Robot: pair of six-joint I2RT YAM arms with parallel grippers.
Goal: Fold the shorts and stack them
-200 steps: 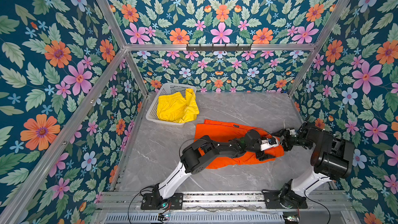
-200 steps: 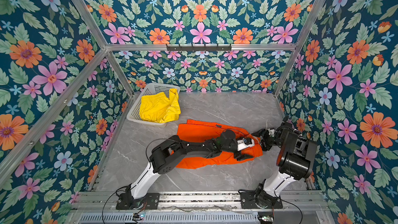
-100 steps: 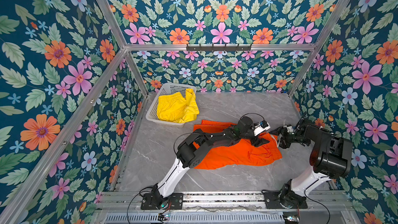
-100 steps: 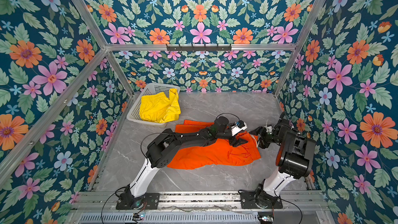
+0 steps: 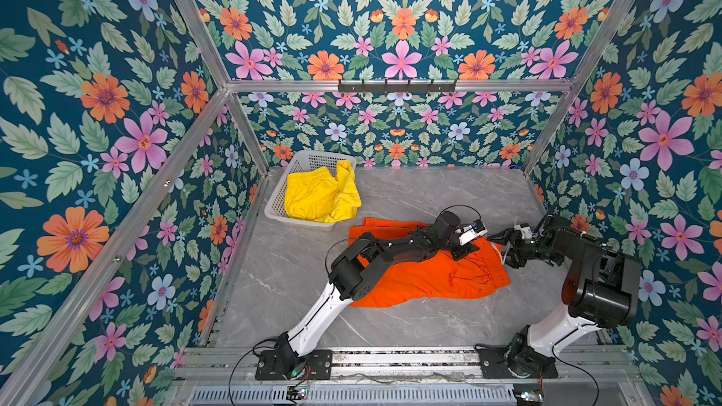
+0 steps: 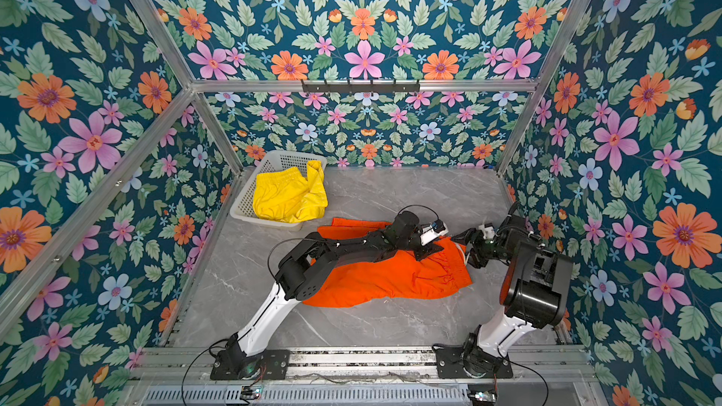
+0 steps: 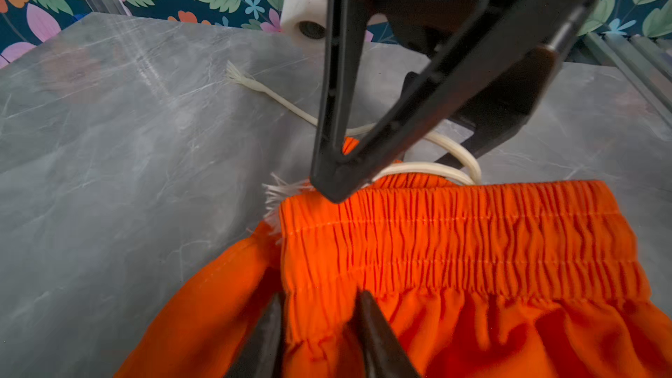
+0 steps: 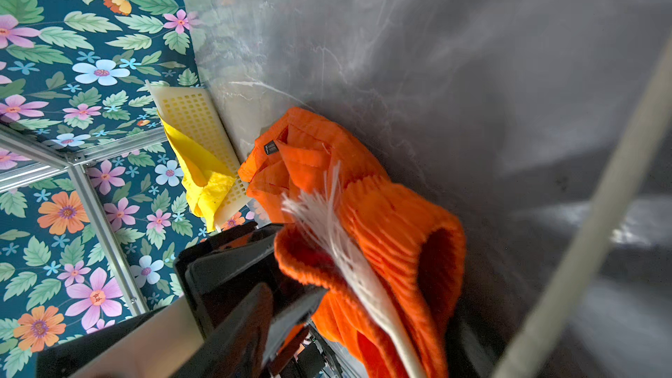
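Fold step, grasp phase. The orange shorts [image 5: 429, 279] lie flat on the table [image 5: 410, 197] just in front of the basket [image 5: 273, 205], which holds the yellow shorts [image 5: 320, 197]. The left gripper [image 7: 320, 321] straddles the waistband [image 7: 454, 238], pinch uncertain. The right gripper [image 7: 385, 172] stands open at its edge. Next, probably: both pinch, then fold.

Orange shorts [image 5: 437, 275]: thin matt woven cloth, finely ribbed at the gathered waistband [image 7: 454, 234].
Cord [image 7: 280, 102]: off-white, smooth, frayed at the ends.
Yellow shorts [image 5: 318, 197]: thin matt cloth, creased.
Basket [image 5: 279, 193]: white perforated plastic, smooth.
Table [image 5: 429, 193]: grey marbled, smooth, faint sheen.
Frame [image 5: 273, 85]: brushed bare metal.
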